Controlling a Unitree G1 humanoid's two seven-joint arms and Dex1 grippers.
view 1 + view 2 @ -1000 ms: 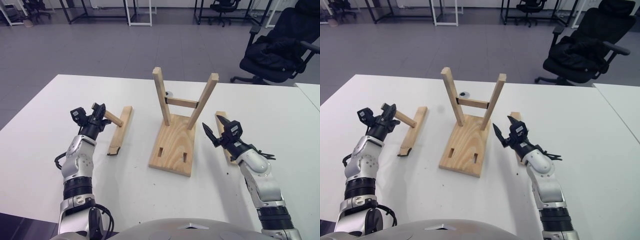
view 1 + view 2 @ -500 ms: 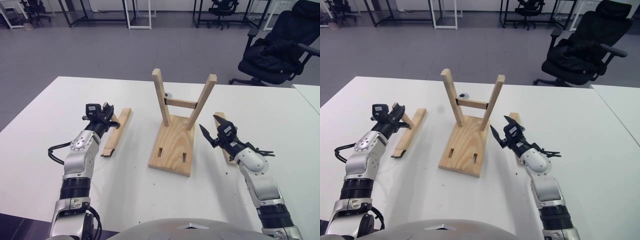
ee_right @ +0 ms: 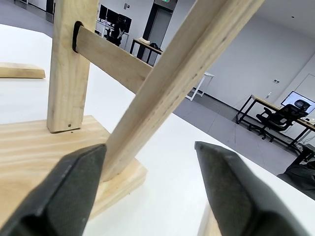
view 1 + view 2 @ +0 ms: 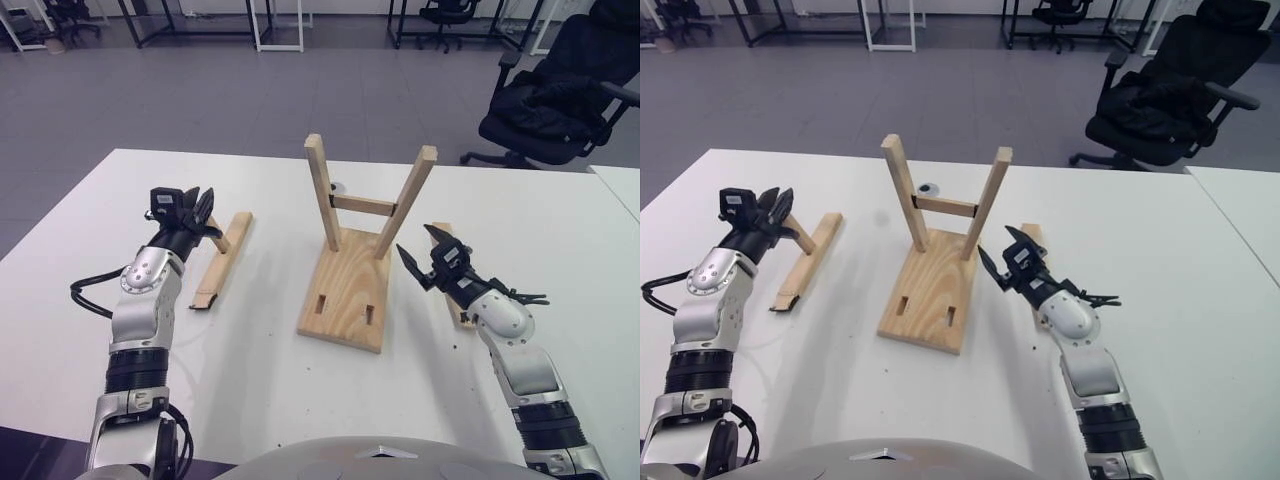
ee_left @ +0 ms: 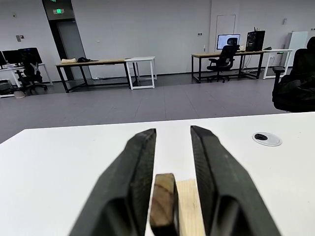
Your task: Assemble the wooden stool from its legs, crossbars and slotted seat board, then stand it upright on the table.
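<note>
Left hand [image 5: 172, 132] open, fingers [image 5: 138, 187] straddling crossbar stub [image 5: 163, 199] of loose leg [image 4: 222, 258], toward bench [image 4: 250, 370] left edge. Right hand [image 4: 416, 246] open, empty, beside slanted leg [image 4: 408, 200]. Pale seat board [image 4: 345, 300] flat mid-bench, two legs socketed, two slots [image 4: 320, 301] empty.

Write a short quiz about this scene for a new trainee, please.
1. True or false: the right end effector is open.
2. How many legs stand in the seat board? A) one B) two C) four
3. Which part joins the standing legs to each other?

Key: 1 true; 2 B; 3 the crossbar.
</note>
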